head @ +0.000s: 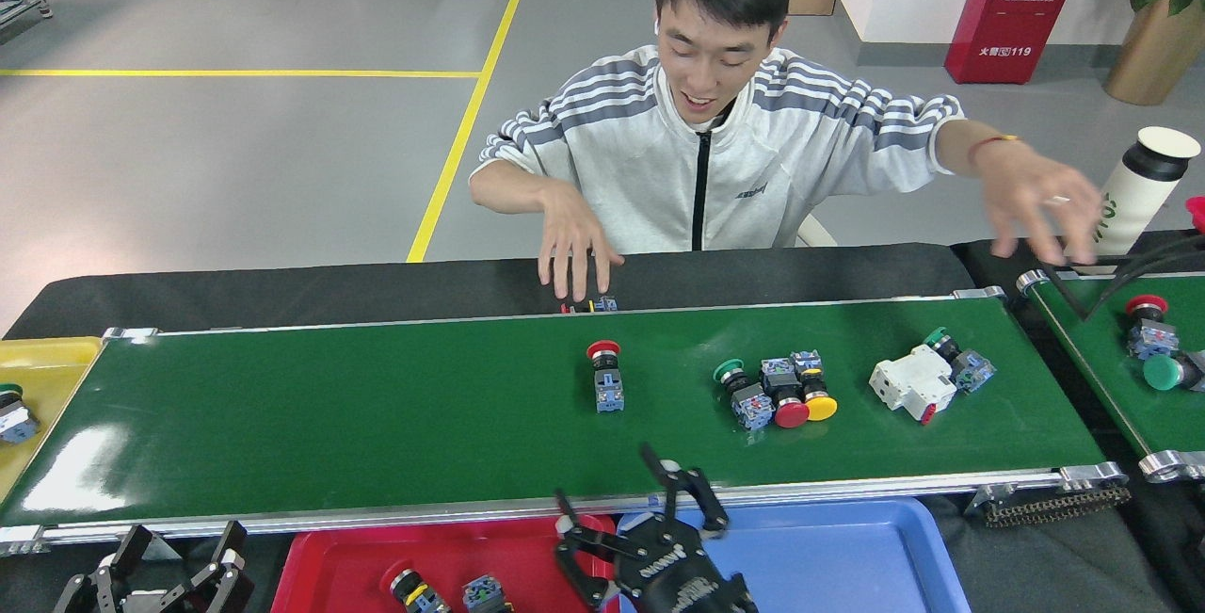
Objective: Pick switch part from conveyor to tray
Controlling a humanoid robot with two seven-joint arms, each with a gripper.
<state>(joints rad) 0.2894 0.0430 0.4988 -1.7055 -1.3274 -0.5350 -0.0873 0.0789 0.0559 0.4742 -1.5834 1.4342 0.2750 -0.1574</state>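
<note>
The conveyor (329,425) is a wide dark-green belt crossing the head view. On it lie a red-capped switch part (604,374), a cluster of three switch parts (778,392) with green, red and yellow caps, and a white breaker (911,385) beside a green-capped part (962,364). My right gripper (617,500) is open and holds nothing, over the seam between the red tray (325,561) and the blue tray (838,556). In the red tray lie two switch parts (414,589), (486,594). My left gripper (179,547) is open at the bottom left, below the near rail.
A person sits behind the belt, one hand (574,260) at the far rail and the other (1045,203) raised at the right. A yellow tray (42,373) with a part is at the left. A second belt (1120,378) with parts and a bottle (1139,185) stand right.
</note>
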